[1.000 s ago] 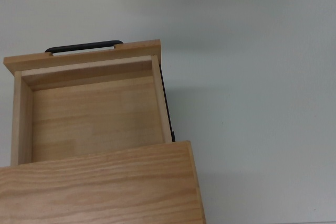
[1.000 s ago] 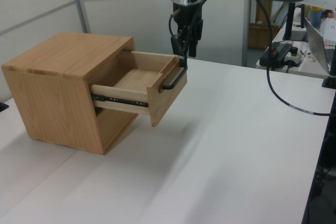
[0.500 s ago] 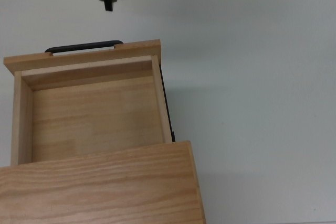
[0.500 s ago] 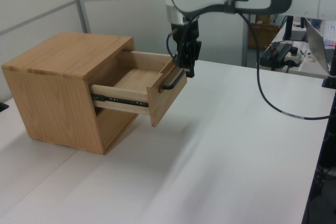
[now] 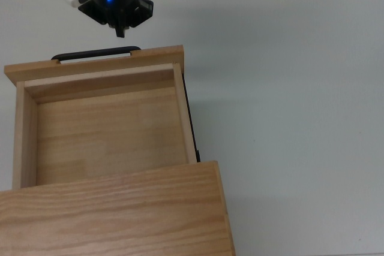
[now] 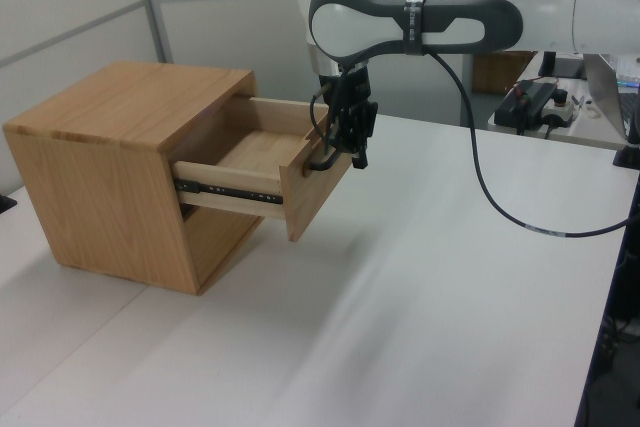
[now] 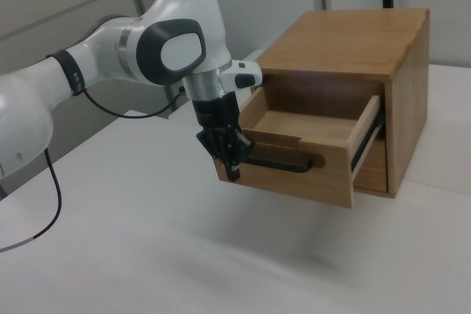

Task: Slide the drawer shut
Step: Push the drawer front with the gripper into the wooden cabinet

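Top view: gripper now nearer the open drawer.

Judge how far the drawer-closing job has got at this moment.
Done: nothing yet. The drawer stands well out of the cabinet, its inside bare in the top view and its side rail exposed. In hand: the gripper is down in front of the front panel, close by one end of the black handle; contact cannot be made out. Left: the whole push until the panel meets the cabinet.
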Robot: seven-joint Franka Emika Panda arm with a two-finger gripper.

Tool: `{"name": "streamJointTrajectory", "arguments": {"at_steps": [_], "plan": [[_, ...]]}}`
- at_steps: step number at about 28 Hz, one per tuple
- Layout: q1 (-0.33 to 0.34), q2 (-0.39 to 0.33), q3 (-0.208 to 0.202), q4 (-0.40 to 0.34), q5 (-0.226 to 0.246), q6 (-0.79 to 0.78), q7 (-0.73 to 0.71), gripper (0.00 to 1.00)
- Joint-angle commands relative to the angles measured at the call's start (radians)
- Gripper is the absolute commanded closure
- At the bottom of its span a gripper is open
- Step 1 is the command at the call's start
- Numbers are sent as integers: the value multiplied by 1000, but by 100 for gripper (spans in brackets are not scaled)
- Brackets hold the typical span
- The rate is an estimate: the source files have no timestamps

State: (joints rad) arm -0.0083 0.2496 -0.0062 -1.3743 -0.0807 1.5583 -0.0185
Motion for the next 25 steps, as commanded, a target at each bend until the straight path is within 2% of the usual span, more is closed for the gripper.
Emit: {"name": "streamJointTrajectory", "arguments": {"at_steps": [1,15,25], "plan": [[4,17,-2,3,-13,89,-20,100],[4,62,0,1,5,333,-18,100],[7,146,5,-22,10,782,-18,100]]}}
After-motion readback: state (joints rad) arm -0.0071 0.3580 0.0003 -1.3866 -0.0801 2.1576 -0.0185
